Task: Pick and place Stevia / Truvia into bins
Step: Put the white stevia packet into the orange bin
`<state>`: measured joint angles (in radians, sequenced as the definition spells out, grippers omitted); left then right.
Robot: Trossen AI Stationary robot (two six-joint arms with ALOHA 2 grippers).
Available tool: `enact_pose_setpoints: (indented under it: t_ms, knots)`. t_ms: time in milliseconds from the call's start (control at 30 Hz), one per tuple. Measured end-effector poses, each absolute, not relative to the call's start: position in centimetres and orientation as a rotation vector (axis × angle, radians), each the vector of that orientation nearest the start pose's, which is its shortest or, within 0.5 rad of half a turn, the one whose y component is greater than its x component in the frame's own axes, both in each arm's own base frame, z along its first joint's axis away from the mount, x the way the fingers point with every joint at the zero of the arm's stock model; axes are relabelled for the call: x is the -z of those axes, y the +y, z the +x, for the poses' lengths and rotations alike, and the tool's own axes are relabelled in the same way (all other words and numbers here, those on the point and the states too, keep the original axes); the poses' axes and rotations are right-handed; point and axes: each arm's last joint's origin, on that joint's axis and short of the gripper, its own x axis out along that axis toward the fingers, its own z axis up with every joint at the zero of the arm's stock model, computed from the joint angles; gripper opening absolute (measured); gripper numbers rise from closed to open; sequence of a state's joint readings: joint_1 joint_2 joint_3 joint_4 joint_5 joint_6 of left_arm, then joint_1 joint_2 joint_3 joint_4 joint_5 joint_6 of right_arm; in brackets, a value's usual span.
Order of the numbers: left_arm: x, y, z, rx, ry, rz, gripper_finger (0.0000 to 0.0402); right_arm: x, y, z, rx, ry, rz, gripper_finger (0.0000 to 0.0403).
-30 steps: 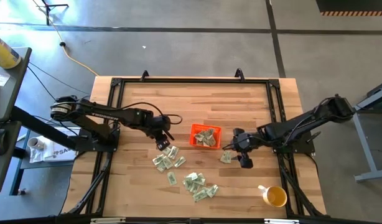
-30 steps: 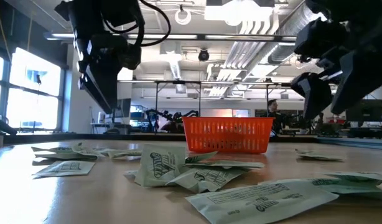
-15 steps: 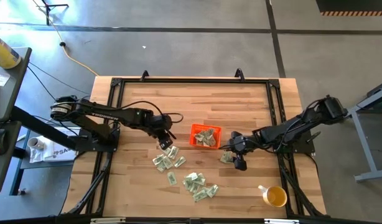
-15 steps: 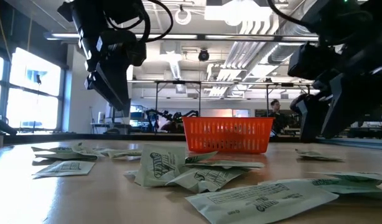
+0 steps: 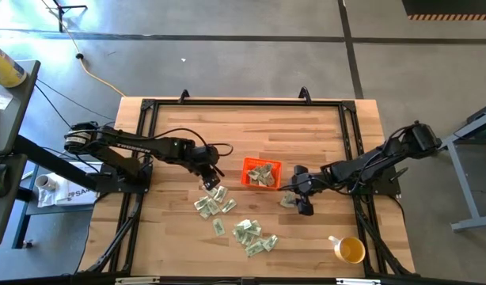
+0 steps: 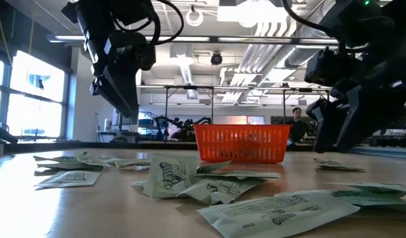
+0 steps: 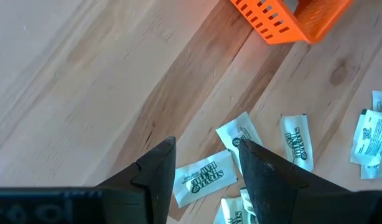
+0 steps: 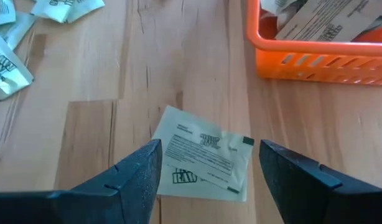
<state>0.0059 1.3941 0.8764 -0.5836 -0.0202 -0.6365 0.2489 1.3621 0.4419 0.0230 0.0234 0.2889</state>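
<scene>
The orange bin (image 5: 261, 172) stands mid-table with a few Stevia packets inside (image 8: 321, 25). Several more pale green-and-white packets lie flat on the wood in loose groups near it (image 5: 212, 204) and toward the near edge (image 5: 252, 236). Two overlapping packets lie just right of the bin. My right gripper (image 5: 301, 203) is open and low over these packets, one finger on each side of them (image 8: 209, 149). My left gripper (image 5: 209, 181) is open, held above the table left of the bin, over the edge of a packet group (image 7: 203, 177).
A white cup (image 5: 350, 250) stands at the table's near right corner. Black frame rails (image 5: 144, 142) run along the table's sides and far edge. Bare wood lies between the bin and the far edge (image 5: 251, 131).
My right gripper has come down toward the two packets beside the bin and shifted slightly toward the bin, staying open. The packets and the bin have not moved.
</scene>
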Motion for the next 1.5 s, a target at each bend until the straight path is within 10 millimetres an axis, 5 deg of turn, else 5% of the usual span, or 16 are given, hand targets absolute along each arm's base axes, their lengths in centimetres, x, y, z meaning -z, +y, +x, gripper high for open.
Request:
enact_pose_setpoints:
  t_ms: [867, 1500]
  knots:
    - [-20.8, 0.3, 26.0, -0.389, 1.043, -0.556, 0.0211, -12.4, 5.5, 22.2, 0.038, 0.904, 0.214, 0.0259]
    - [-20.8, 0.3, 26.1, -0.403, 1.036, -0.536, 0.0211, -11.6, 6.0, 22.0, -0.012, 0.981, 0.072, 0.0259]
